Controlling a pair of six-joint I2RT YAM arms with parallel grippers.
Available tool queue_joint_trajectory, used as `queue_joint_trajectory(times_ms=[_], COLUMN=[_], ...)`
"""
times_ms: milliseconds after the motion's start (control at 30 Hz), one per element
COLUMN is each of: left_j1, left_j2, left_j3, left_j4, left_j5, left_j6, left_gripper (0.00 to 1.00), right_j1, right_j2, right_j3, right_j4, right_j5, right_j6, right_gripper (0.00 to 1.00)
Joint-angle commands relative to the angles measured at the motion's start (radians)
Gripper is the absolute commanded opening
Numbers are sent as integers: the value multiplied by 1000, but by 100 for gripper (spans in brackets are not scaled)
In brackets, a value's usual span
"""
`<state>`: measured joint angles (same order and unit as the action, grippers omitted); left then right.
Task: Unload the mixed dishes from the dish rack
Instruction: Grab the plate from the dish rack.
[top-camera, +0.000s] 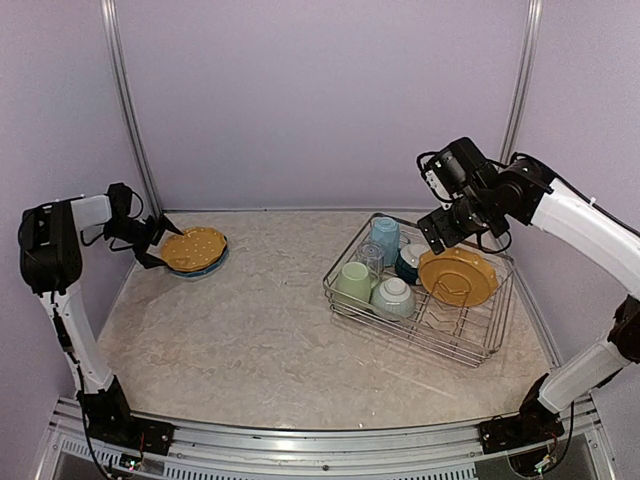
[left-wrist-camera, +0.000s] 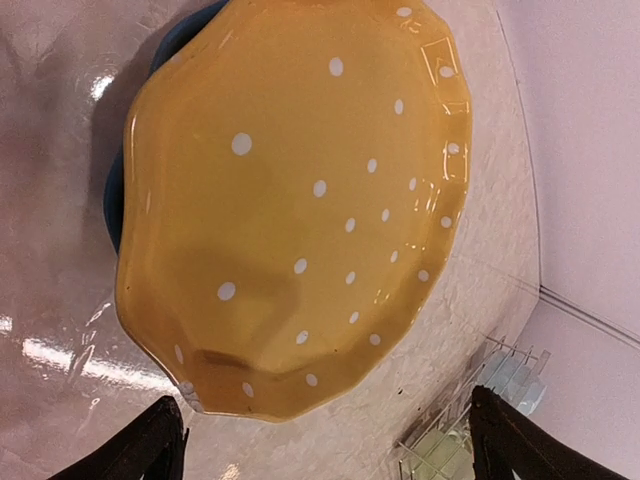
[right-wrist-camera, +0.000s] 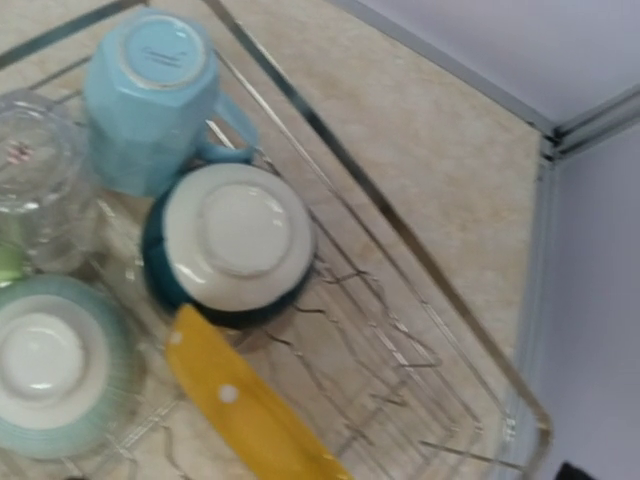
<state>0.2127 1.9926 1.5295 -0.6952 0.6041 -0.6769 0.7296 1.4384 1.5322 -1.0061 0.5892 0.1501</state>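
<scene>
A yellow dotted plate (top-camera: 194, 248) (left-wrist-camera: 290, 200) lies on a blue plate (left-wrist-camera: 115, 200) at the table's left. My left gripper (top-camera: 158, 250) (left-wrist-camera: 335, 445) hangs open at its left rim, holding nothing. The dish rack (top-camera: 410, 330) (right-wrist-camera: 350, 170) on the right holds a light blue mug (top-camera: 385, 238) (right-wrist-camera: 150, 95), a clear glass (top-camera: 368, 258), a pale green mug (top-camera: 353, 282), a teal bowl (top-camera: 394, 296), a dark-blue bowl (top-camera: 410, 262) (right-wrist-camera: 230, 240) and an upright yellow plate (top-camera: 458, 277) (right-wrist-camera: 250, 405). My right gripper (top-camera: 435, 235) hovers open above that plate.
Purple walls close in the marbled table (top-camera: 270, 330) at the back and both sides. A metal post (top-camera: 130, 110) rises just behind the left arm. The rack's right end stands close to the right wall.
</scene>
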Motion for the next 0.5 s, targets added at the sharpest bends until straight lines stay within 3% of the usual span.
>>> queue_joint_trajectory(times_ms=[0, 467], left_j1=[-24, -257], left_j2=[-71, -402], left_j3=[9, -73], left_j4=[-47, 8], left_j5=[-100, -245], left_j6=[42, 173], left_gripper=[96, 99], right_j1=[-8, -17], right_j2=[19, -54], right_j3=[26, -67], right_j4=[-79, -165], right_j5=[81, -65], right_j6=[-21, -139], right_gripper=[100, 100])
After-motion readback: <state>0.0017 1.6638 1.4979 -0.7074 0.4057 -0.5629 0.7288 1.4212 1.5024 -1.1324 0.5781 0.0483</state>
